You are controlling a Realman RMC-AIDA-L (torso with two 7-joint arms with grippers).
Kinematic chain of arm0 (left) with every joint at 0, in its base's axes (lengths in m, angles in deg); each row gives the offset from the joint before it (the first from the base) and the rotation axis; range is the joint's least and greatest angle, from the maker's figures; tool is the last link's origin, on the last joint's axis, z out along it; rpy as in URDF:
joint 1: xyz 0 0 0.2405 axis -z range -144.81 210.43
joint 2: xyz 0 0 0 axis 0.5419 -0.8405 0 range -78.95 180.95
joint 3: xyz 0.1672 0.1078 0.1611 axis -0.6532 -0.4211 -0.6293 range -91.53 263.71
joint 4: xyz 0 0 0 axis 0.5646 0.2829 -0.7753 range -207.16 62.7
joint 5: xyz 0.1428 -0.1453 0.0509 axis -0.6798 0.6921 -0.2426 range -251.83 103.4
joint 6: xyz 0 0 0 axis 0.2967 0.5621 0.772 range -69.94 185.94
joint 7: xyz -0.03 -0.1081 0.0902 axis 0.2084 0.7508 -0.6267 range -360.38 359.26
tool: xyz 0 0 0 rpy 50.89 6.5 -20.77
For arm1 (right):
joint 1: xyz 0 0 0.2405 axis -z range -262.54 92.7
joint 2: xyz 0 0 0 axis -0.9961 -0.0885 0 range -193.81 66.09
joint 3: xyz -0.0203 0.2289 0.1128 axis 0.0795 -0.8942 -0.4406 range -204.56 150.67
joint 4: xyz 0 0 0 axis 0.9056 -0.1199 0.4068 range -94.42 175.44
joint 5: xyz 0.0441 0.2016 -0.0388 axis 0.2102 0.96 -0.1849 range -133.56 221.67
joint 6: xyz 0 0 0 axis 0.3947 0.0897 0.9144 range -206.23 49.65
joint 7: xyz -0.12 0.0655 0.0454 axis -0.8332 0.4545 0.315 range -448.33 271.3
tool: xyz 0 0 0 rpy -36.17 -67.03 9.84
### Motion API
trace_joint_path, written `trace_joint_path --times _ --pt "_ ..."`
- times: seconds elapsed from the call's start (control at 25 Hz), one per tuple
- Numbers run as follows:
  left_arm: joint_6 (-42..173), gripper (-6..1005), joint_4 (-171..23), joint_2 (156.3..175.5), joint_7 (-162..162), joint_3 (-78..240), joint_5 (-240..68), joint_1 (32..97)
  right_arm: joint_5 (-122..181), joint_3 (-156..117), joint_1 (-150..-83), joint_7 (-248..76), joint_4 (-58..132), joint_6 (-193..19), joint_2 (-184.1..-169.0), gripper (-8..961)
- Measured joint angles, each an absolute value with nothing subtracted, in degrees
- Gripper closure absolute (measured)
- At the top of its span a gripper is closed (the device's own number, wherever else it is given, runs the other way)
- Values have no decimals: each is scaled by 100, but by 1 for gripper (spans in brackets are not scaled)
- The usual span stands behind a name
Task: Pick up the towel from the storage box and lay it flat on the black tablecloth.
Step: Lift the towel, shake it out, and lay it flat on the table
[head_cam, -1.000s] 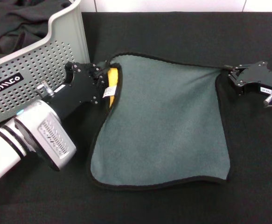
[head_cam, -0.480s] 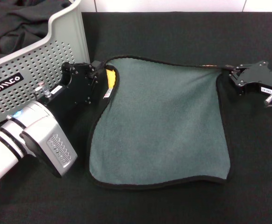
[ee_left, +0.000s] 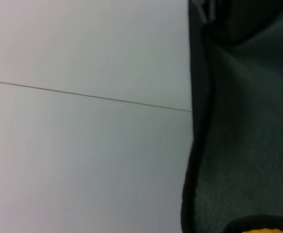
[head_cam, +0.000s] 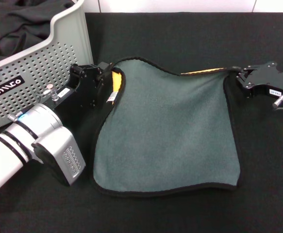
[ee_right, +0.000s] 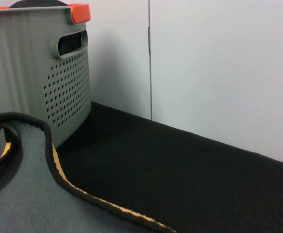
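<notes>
Head view shows the left gripper (head_cam: 104, 80) pinching one far corner of the towel (head_cam: 168, 128), the right gripper (head_cam: 239, 77) clamped on the other. Between them the towel lies grey side up on the black tablecloth (head_cam: 180, 34), nearly flat. Judged next: release both corners. Beside the left gripper, the storage box (head_cam: 49, 58) holds dark cloth (head_cam: 24, 22).

The towel (head_cam: 168, 131) shows its grey fleecy side, rimmed in black trim, with yellow-orange peeking at two corners. The black tablecloth (head_cam: 180, 34) is plain matte black. The storage box (head_cam: 44, 58) is light grey, dotted with rows of small round holes, and carries a black label (head_cam: 6, 86) with white letters.
</notes>
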State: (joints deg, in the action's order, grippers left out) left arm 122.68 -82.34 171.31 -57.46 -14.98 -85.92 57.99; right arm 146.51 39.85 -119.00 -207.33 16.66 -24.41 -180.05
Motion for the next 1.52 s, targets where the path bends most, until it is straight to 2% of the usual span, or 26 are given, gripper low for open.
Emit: trace_joint_path --times 0.8,1.52 --pt "11044 877 -8304 17150 -5944 -1559 -8630 6178 14681 4004 -12336 -20688 2059 -2869 -18005 937" --pt "10699 866 -8308 17146 -7383 -1507 -8590 6213 14689 4002 -12344 -20715 2100 -3001 -18005 937"
